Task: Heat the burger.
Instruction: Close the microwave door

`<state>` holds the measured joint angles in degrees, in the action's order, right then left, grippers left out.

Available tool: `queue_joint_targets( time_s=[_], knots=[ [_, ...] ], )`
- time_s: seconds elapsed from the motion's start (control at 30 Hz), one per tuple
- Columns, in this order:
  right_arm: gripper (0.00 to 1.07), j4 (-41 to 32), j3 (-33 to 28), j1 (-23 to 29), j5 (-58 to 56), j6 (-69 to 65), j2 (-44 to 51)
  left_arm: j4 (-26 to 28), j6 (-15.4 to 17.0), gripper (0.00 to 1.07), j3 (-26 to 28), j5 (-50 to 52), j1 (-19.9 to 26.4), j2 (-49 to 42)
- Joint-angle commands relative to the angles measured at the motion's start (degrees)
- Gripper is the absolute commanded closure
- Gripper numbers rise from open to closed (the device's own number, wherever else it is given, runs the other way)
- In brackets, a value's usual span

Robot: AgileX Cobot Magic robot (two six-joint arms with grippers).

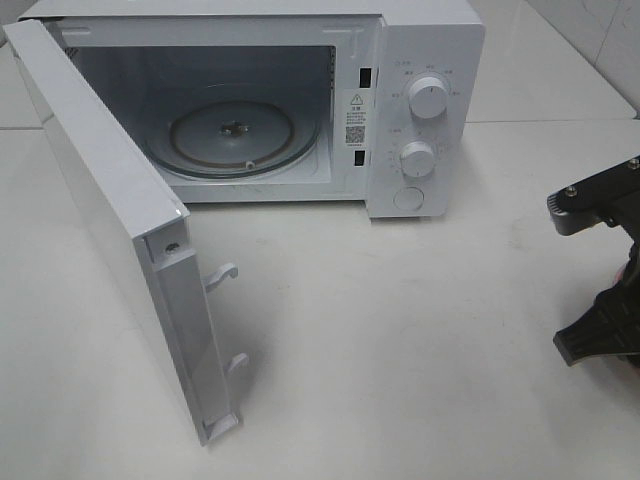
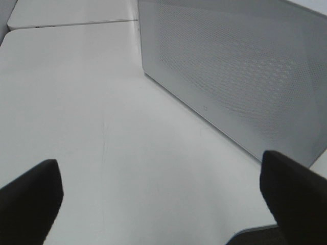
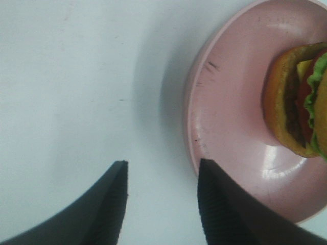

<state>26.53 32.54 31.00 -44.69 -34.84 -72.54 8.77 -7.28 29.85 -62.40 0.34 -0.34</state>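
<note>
The microwave stood with its door swung wide and its glass turntable bare. The burger lay on a pink plate just beside the right gripper, whose jaws stood partly apart with nothing between them — one finger at the plate's rim. Only the right wrist view showed the burger; the high view did not. The left gripper, jaws wide and empty, hung beside the door — the right arm was farther from it.
</note>
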Motion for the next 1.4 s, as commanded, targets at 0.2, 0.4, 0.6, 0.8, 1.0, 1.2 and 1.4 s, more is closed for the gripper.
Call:
queue_joint_targets(
  time_s=[0.2, 0.4, 0.6, 0.8, 1.0, 1.2, 1.4],
  knots=[
    [0.38, -15.64, 0.00, -0.17, 0.17, 20.86, 9.11, 0.34, 0.23, 0.09, -0.17, 0.80, 0.11, -0.80],
    [0.24, -23.15, 0.00, -0.17, -2.18, 29.74, 14.15, 0.34, 0.23, 0.09, -0.17, 0.80, 0.11, -0.80],
    [0.28, -25.38, 0.34, -0.17, -8.48, 31.28, 19.88, 0.34, 0.23, 0.09, -0.17, 0.80, 0.11, -0.80],
    [0.31, -24.47, 2.06, -0.17, -13.41, 31.68, 27.44, 0.34, 0.23, 0.09, -0.17, 0.80, 0.11, -0.80],
    [0.31, -24.06, 2.06, -0.29, -13.58, 32.95, 38.39, 0.34, 0.23, 0.09, -0.17, 0.80, 0.11, -0.80],
    [0.31, -23.84, 2.01, -2.35, -13.69, 32.49, 45.21, 0.34, 0.23, 0.09, -0.17, 0.80, 0.11, -0.80],
    [0.31, -23.72, 0.46, -10.31, -13.46, 34.15, 52.54, 0.34, 0.23, 0.09, -0.17, 0.80, 0.11, -0.80]
  ],
)
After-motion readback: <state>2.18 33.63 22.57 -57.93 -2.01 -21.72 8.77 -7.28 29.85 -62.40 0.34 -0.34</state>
